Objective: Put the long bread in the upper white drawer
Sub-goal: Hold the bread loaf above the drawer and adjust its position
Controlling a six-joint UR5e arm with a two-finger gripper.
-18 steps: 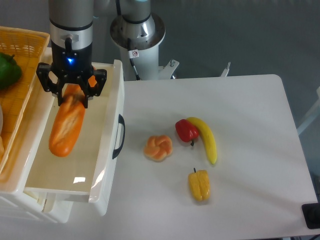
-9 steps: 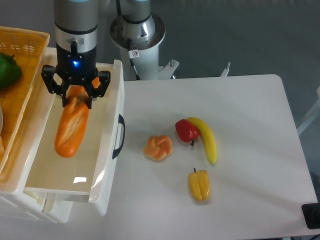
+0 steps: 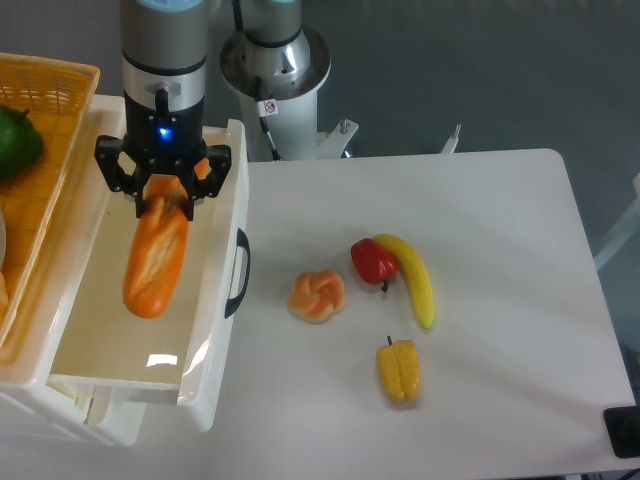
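Observation:
The long bread (image 3: pixel 157 263), an orange-brown loaf with paler slashes, hangs lengthwise over the inside of the upper white drawer (image 3: pixel 218 330). My gripper (image 3: pixel 164 195) is shut on the loaf's far end, and its black fingers (image 3: pixel 196 187) flank it. The drawer is pulled open, its dark curved handle (image 3: pixel 239 272) facing the table. Whether the loaf's near end touches the drawer floor is unclear.
An orange wicker basket (image 3: pixel 40 150) with a green pepper (image 3: pixel 17 142) stands left of the drawer. On the table lie a knotted bun (image 3: pixel 316 296), a red pepper (image 3: pixel 372 262), a banana (image 3: pixel 412 277) and a yellow pepper (image 3: pixel 398 369). The robot base (image 3: pixel 275 70) stands behind.
My gripper has moved to the right and slightly toward the front, carrying the long bread with it over the drawer. The items on the table have not moved.

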